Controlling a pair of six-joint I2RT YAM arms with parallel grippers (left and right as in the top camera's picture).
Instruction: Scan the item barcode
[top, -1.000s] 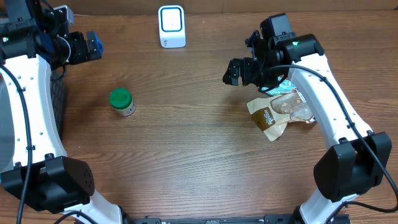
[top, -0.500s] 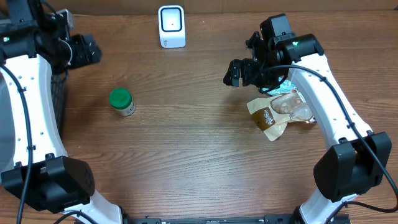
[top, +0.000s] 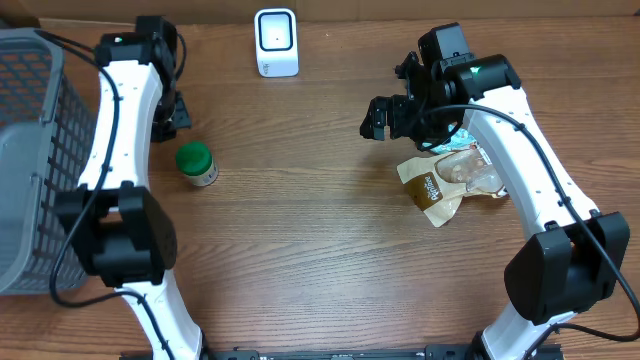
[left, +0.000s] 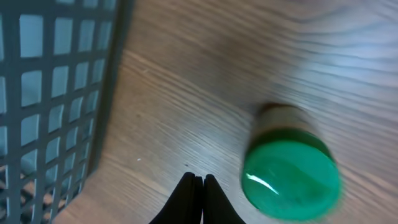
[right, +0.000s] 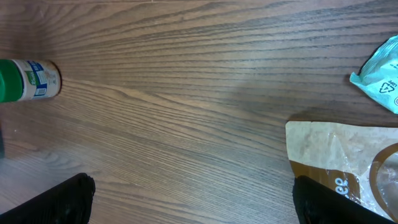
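The wooden table (top: 320, 260) carried a grey mesh basket (top: 30, 150) at its left edge and, well apart on the right, a brown pouch (top: 432, 190) with a teal packet (right: 382, 71) just beside it. A white barcode scanner (top: 276, 42) stood at the far edge. The green-capped bottle (top: 196, 163), probably the item to scan, stood upright between basket and scanner, its printed label visible in the right wrist view.

The left gripper (top: 172, 118) hung just beside the bottle, nearer the basket, and its fingers (left: 186, 196) were pressed together on nothing. The right gripper (top: 378, 118) hovered near the pouch with its jaws spread wide and empty.

The step looked like the reach for the bottle. To do it well, the left jaws would need to part first, then centre over the bottle, straddling it across its width. A grip that left the label uncovered would let the scanner read it, and the basket wall wanted a clear berth.
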